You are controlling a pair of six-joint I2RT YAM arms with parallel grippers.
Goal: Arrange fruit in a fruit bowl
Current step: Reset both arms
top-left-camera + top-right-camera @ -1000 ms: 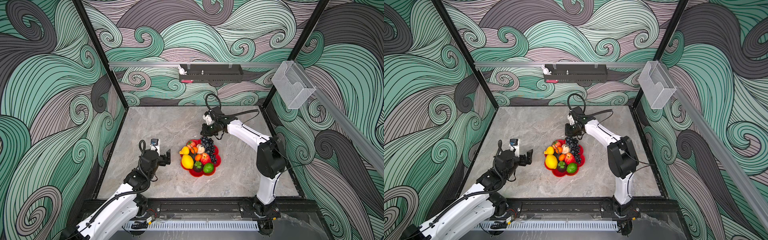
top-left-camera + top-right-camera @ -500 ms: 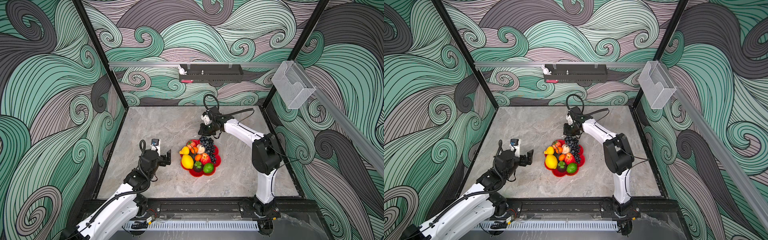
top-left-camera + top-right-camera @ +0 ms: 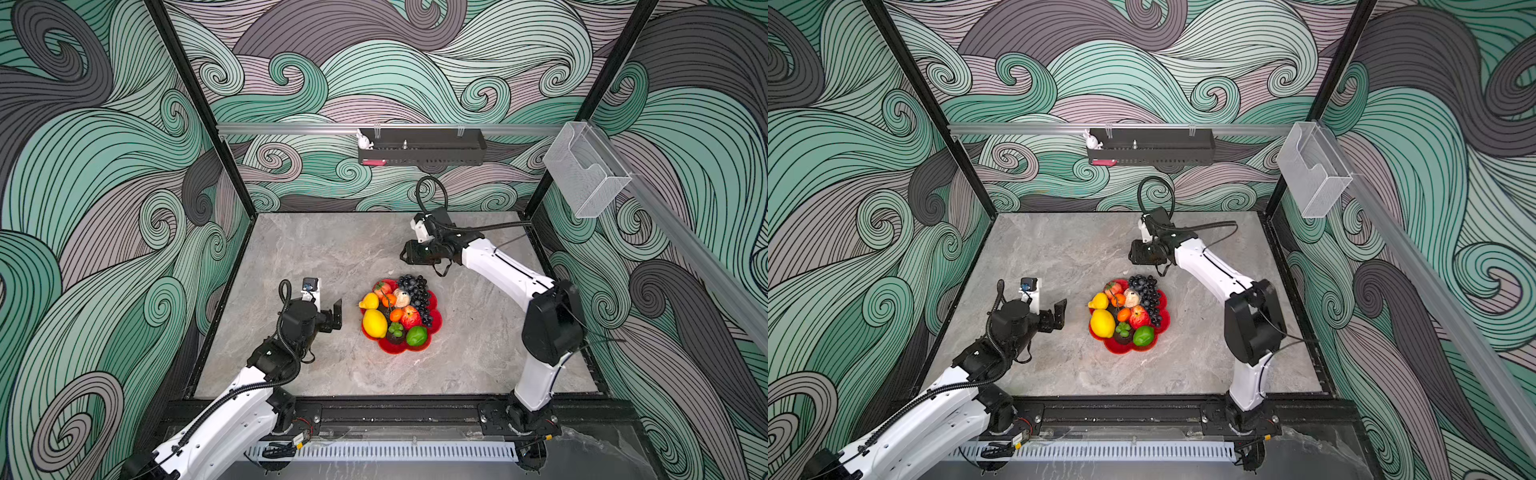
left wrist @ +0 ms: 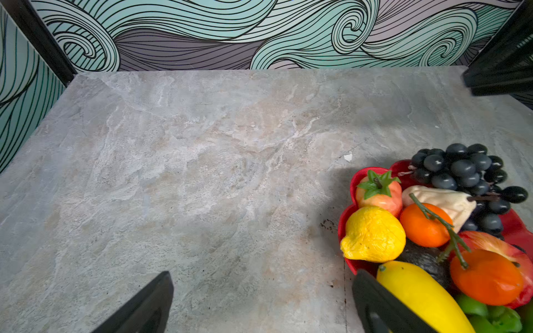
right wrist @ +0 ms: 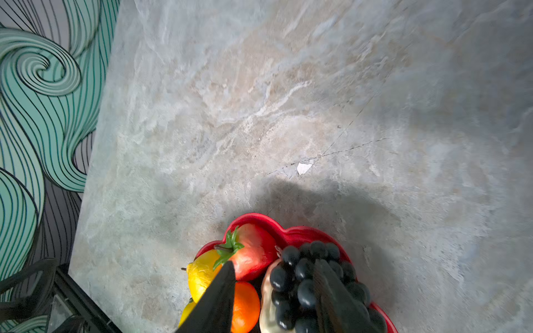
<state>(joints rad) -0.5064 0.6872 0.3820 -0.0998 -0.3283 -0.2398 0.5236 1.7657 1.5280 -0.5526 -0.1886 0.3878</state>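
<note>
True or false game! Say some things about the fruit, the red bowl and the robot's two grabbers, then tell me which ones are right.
1. The black grapes lie in the red bowl. True.
2. The right gripper is holding a lemon. False: its jaws are apart and it holds nothing.
3. The green lime sits on the table outside the bowl. False: it is in the bowl, at the near edge.
4. The left gripper is open, beside the bowl. True.

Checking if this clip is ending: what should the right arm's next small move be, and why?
Probably lift the right pincer clear of the bowl: its jaws stand apart holding nothing, the grapes lie in the bowl with other fruit, and none shows on the table.
</note>
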